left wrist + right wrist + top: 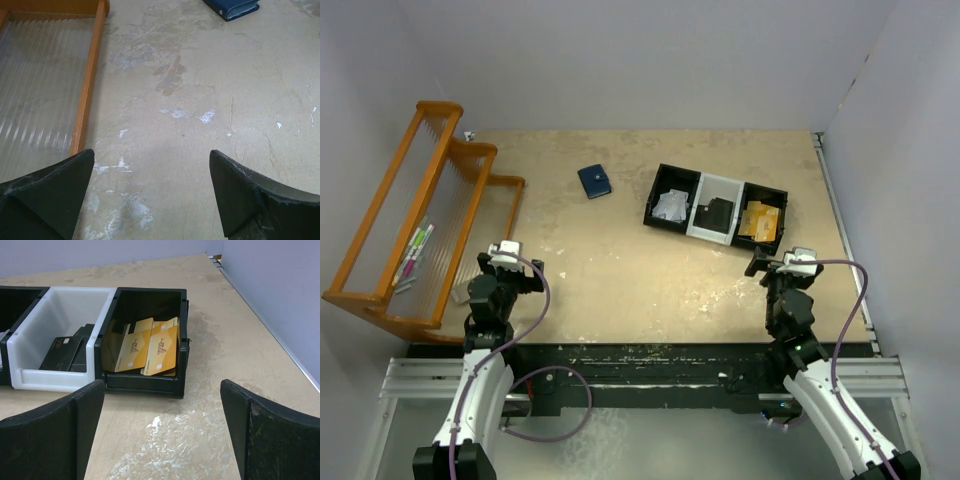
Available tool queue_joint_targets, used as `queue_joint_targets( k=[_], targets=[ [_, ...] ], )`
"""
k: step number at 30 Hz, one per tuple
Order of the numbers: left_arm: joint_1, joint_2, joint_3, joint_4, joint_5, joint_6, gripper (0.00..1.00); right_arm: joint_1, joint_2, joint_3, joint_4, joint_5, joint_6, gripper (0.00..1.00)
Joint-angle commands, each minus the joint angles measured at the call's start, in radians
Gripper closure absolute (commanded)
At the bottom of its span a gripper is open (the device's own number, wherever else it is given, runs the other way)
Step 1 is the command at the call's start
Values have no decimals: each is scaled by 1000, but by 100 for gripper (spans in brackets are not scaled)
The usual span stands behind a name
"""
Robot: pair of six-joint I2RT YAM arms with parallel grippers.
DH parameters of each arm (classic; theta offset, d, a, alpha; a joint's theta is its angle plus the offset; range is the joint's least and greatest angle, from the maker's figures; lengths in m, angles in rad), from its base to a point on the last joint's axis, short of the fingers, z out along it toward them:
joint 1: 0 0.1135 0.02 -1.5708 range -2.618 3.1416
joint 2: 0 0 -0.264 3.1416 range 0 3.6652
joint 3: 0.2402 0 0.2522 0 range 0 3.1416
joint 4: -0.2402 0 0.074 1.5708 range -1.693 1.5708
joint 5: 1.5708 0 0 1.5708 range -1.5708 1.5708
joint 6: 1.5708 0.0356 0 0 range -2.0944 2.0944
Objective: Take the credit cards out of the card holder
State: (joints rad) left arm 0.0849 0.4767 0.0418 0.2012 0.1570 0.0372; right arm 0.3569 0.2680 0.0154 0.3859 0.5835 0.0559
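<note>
Card holder (594, 181) shut, flat on table (620, 270), far-centre, left of three-bin tray (653, 207). Navy, near-square, skewed: long axis far-left to near-right. Left gripper (150, 165) and right gripper (162, 390) spread wide, both empty.

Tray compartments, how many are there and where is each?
3, side by side: a black left compartment holding pale items, a white middle compartment holding dark cards, and a black right compartment holding gold cards. None looks hidden.

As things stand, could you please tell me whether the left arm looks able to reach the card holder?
Probably yes: its fingers stand open, only bare table lies between them and the card holder ahead, and the wooden rack sits off to the left.
</note>
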Motion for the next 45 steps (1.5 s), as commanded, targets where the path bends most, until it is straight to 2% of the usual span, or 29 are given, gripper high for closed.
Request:
queue_joint_targets(
  k=[1, 9, 15, 16, 18, 20, 22, 23, 26, 28, 29, 31, 32, 35, 38, 41, 45],
  targets=[
    [7, -8, 14, 47, 18, -7, 1, -3, -4, 2, 28, 3, -8, 0],
    [7, -1, 14, 49, 18, -8, 1, -3, 13, 4, 37, 29, 0, 0],
    [7, -6, 16, 47, 26, -6, 1, -4, -31, 34, -22, 41, -19, 0],
    [7, -4, 18, 46, 36, -1, 1, -4, -45, 48, -27, 85, -22, 0],
    [8, 3, 21, 48, 49, 1, 1, -3, -48, 101, -80, 79, -19, 0],
    [8, 1, 56, 24, 105, 22, 1, -3, -15, 208, -139, 87, 6, 0],
    [7, 40, 175, -86, 170, 49, 1, -3, 30, 346, -259, 176, 228, 0],
    [7, 84, 248, -134, 205, 72, 1, -3, 56, 418, -330, 167, 342, 0],
    [7, 272, 541, -368, 236, 104, 1, -3, 142, 604, -401, 120, 339, 0],
    [7, 399, 725, -528, 275, 140, 1, -3, 193, 696, -449, 170, 394, 0],
    [7, 470, 806, -605, 310, 166, 1, -3, 218, 729, -503, 215, 459, 0],
    [7, 603, 970, -733, 367, 191, 1, -3, 260, 747, -476, 154, 388, 0],
    [7, 669, 1028, -775, 389, 199, 1, -4, 277, 758, -460, 123, 418, 0],
    [4, 835, 1176, -850, 451, 193, 1, -4, 368, 824, -470, -36, 413, 0],
    [-33, 964, 1280, -857, 400, 172, 1, -3, 512, 882, -487, -165, 419, 0],
    [-97, 1106, 1397, -870, 321, 171, 1, -3, 642, 927, -477, -218, 376, 0],
    [-114, 1271, 1541, -871, 344, 100, 1, -1, 708, 910, -421, -282, 366, 0]
  ],
)
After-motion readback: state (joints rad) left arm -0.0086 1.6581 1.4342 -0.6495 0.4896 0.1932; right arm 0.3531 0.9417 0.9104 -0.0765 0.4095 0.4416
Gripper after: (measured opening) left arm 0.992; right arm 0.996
